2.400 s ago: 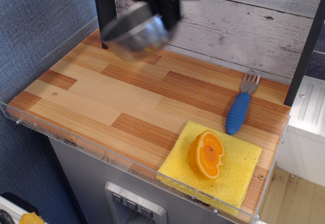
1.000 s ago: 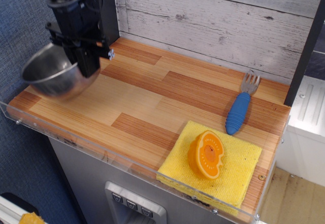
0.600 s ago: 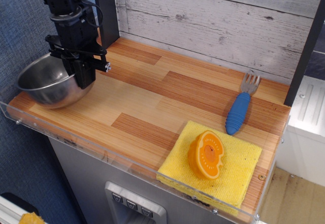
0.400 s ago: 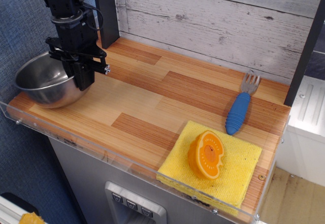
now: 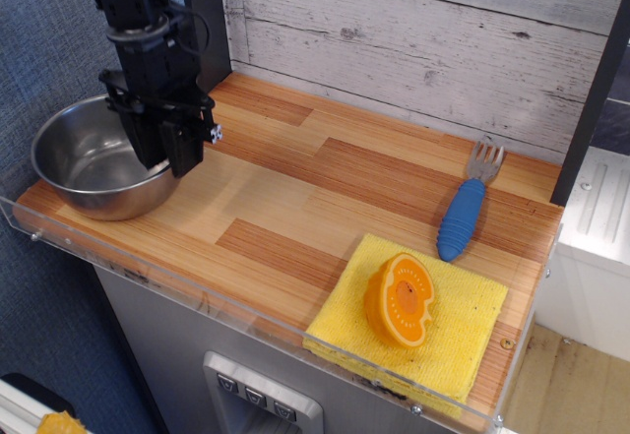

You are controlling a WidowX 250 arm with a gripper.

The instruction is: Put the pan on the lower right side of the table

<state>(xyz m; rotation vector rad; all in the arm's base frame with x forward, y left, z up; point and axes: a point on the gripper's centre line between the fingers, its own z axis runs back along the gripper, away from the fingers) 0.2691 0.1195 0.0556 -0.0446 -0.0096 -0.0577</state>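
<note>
The pan (image 5: 84, 163), a round shiny steel bowl, stands upright on the wood-plank table (image 5: 295, 198) at its front left corner, close to the acrylic rim. My gripper (image 5: 165, 155) hangs over the pan's right rim. Its two black fingers are spread, one inside the rim and one outside, and they look open around the rim rather than clamped on it.
A yellow cloth (image 5: 463, 331) with an orange half (image 5: 402, 299) on it lies at the front right. A blue-handled fork (image 5: 463, 216) lies behind the cloth. A black post (image 5: 202, 21) stands at the back left, against the grey plank wall.
The pan was carried from the back down to the front left corner and set flat on the table. The fingers have since spread apart at the rim.
</note>
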